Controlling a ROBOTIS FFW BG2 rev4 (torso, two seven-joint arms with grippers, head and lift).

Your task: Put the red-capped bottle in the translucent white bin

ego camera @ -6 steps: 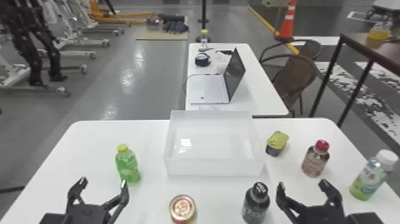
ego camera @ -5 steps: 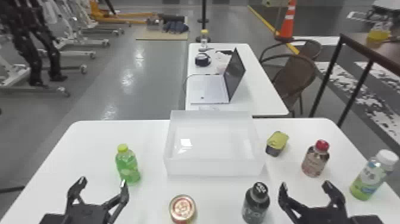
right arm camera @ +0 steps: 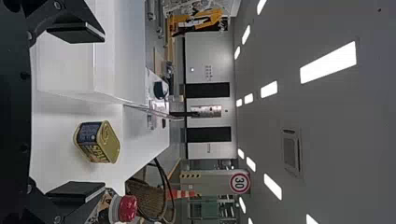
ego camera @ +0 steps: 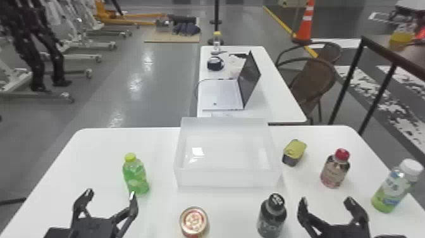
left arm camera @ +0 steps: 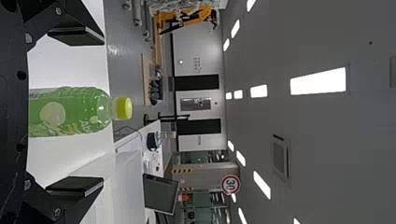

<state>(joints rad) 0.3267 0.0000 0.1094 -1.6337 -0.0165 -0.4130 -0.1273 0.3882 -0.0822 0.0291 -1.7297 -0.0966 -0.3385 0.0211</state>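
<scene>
The red-capped bottle (ego camera: 335,172) stands upright on the white surface (ego camera: 95,152), outside the translucent white bin (ego camera: 227,179) and to the right of it. It is ahead of the right tool (ego camera: 326,202), apart from it. The right tool's fingers are spread wide; in the right wrist view the right-hand finger partly hides the bottle, whose cap shows past the fingertip. In that view, the tin with a yellow-green lid (ego camera: 294,151) shows through the gap, farther off. That tin sits between the bin and the red-capped bottle.

The left tool (ego camera: 111,194) is also wide open, at the near left of the surface, with the green bottle (ego camera: 135,178) standing ahead of it. The left wrist view shows that bottle between the fingers, beyond their reach.

A dark bottle (ego camera: 272,218) stands just left of the right tool, and a round tin (ego camera: 194,221) lies between it and the left tool. The white-capped bottle (ego camera: 393,190) is at the right, slightly nearer than the red-capped one.
</scene>
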